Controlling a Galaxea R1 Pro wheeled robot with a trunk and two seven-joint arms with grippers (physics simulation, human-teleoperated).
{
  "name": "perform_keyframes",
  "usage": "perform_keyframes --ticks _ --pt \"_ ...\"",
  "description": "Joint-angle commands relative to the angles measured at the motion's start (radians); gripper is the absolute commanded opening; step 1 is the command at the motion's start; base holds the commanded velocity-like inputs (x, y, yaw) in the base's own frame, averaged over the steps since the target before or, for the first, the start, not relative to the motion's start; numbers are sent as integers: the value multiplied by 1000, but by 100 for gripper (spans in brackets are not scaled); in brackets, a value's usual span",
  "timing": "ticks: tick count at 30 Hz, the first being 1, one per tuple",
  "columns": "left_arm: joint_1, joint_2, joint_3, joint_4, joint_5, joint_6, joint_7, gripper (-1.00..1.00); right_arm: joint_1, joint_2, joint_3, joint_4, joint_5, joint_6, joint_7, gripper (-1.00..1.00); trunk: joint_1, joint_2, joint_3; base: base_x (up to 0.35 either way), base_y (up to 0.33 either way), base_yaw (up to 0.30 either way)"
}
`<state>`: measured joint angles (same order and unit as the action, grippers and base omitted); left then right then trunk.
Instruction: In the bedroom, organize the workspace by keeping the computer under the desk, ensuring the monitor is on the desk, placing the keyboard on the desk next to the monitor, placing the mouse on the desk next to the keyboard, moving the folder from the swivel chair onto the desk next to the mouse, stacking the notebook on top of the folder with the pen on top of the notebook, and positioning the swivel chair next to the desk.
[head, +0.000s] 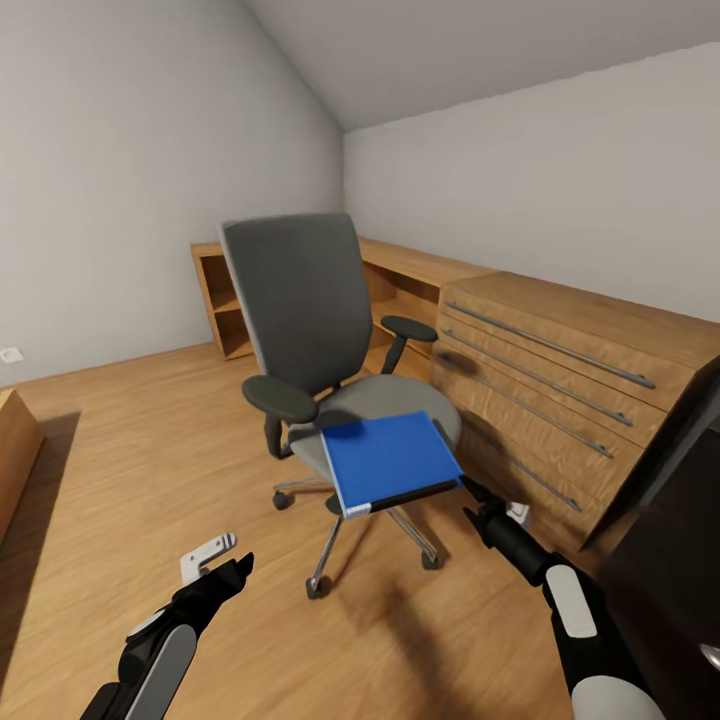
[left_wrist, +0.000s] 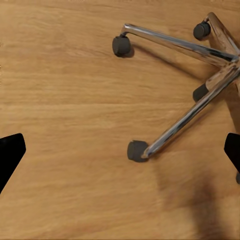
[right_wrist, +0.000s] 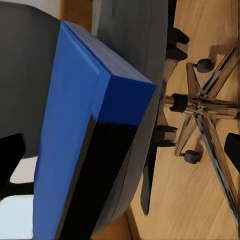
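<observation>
The grey swivel chair (head: 300, 300) stands on the wood floor in the middle of the room. The bright blue folder (head: 390, 460) lies on its seat, with the dark spine edge overhanging the front. My right gripper (head: 472, 492) is open just beside the folder's near right corner. In the right wrist view the folder (right_wrist: 70, 125) sits close ahead between the spread fingers of the right gripper (right_wrist: 122, 152). My left gripper (head: 225, 565) hangs open low over the floor, left of the chair's chrome base (left_wrist: 185, 120). A glossy black desk (head: 665, 590) edge shows at lower right.
A light wooden drawer cabinet (head: 560, 390) stands to the right of the chair, close to my right arm. A low wooden shelf unit (head: 225, 300) runs along the back wall. A wooden bed corner (head: 15, 440) is at the left edge. Open floor lies left of the chair.
</observation>
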<state>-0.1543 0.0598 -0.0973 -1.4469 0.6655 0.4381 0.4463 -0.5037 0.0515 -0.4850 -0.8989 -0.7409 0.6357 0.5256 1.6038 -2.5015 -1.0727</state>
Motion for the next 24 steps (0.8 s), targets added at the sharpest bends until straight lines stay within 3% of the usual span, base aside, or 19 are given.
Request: perform_keyframes --ticks 1,24 --pt "-1 1 -2 -1 10 1 12 100 -1 2 -3 3 -2 5 1 100 0 0 -1 54 -1 0" --pt "-1 2 -2 -1 10 1 9 100 -1 5 0 9 0 1 2 100 0 0 -1 76 14 0"
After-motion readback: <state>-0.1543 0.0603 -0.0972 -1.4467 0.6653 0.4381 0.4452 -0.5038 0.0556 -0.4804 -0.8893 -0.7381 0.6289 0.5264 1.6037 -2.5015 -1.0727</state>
